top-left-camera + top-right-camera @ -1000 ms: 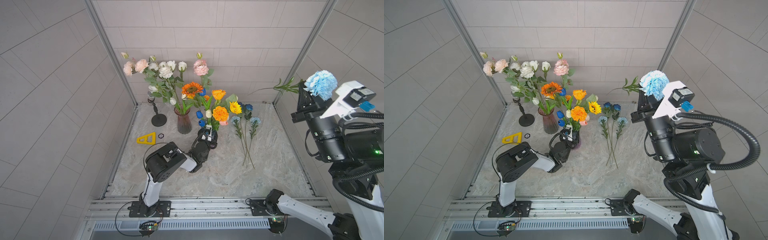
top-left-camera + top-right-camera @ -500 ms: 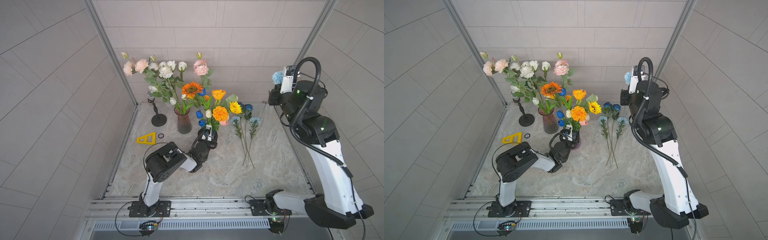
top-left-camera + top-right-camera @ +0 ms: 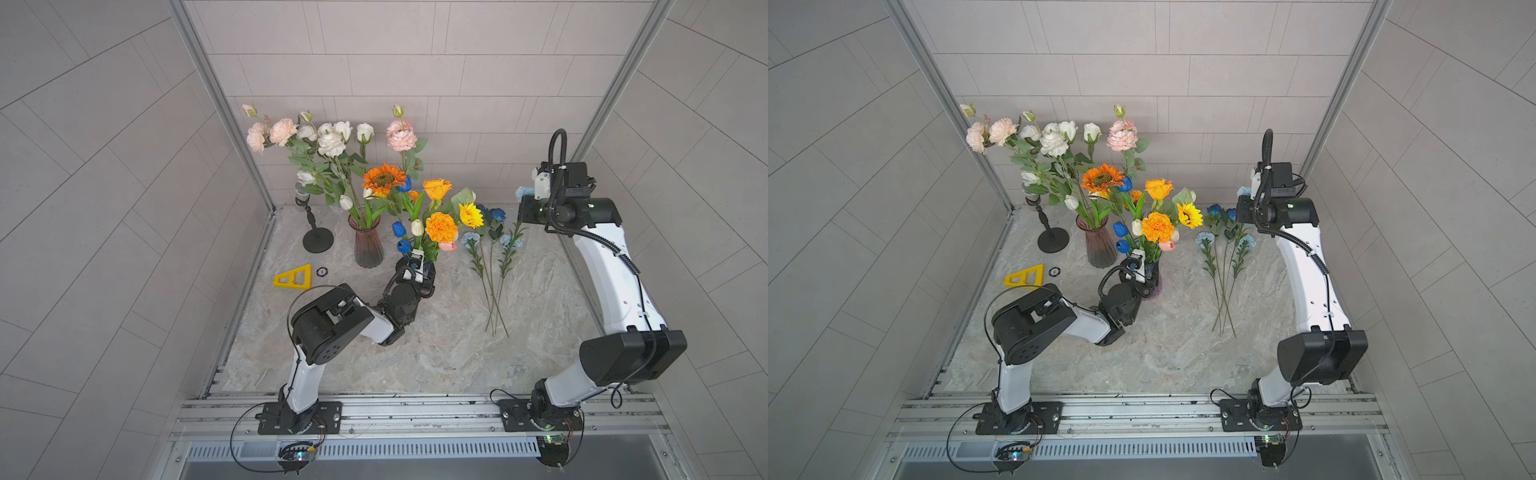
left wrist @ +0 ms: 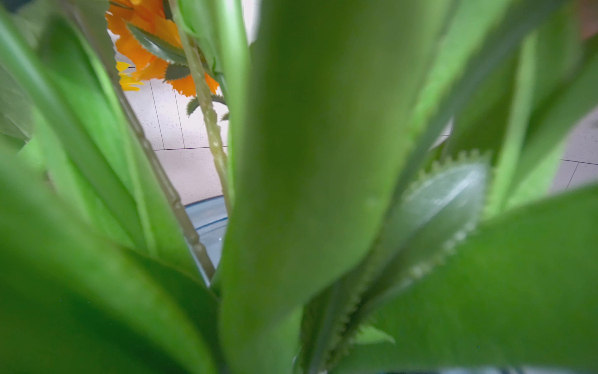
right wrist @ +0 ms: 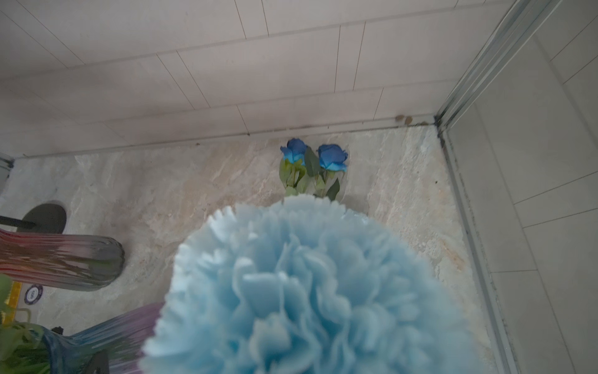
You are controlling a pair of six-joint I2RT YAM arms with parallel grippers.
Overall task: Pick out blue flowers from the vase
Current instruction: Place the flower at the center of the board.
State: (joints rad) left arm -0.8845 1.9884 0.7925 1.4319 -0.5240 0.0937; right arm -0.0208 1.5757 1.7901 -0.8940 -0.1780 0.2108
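Since the earlier frames the right arm has swung down and away from the camera head, carrying a pale-blue carnation (image 5: 307, 291) toward the far right of the table; its wrist now hangs above the row of picked flowers. The left arm has not shifted at all.

Nearest the rail, the left gripper (image 3: 415, 266) stands at the neck of the purple vase (image 3: 1152, 282), half open around it, apparently steadying it; whether the fingers press on the glass cannot be told, since the left wrist view shows only green leaves and stems. Three deep-blue tulip buds (image 3: 398, 228) remain in that bouquet, one of them higher up beside the orange sunflower (image 3: 383, 179), among the marigold (image 3: 440, 226) and the yellow sunflower (image 3: 471, 215).

To the right, the blue flowers already taken out (image 3: 490, 266) lie on the marble table (image 3: 415, 353), stems toward the rail: two pale carnations and two deep-blue roses (image 5: 315, 155).

Farthest back, the right gripper (image 3: 524, 208) is clamped shut on the carnation's stem, though the fingers themselves are hidden by the wrist; the bloom peeks out just beyond it and fills the right wrist view.

Judging by this, the step in hand is laying this carnation with the others. The tulip buds would then be left to pull. The pink vase (image 3: 368, 245) appears to hold only white and pink blooms.
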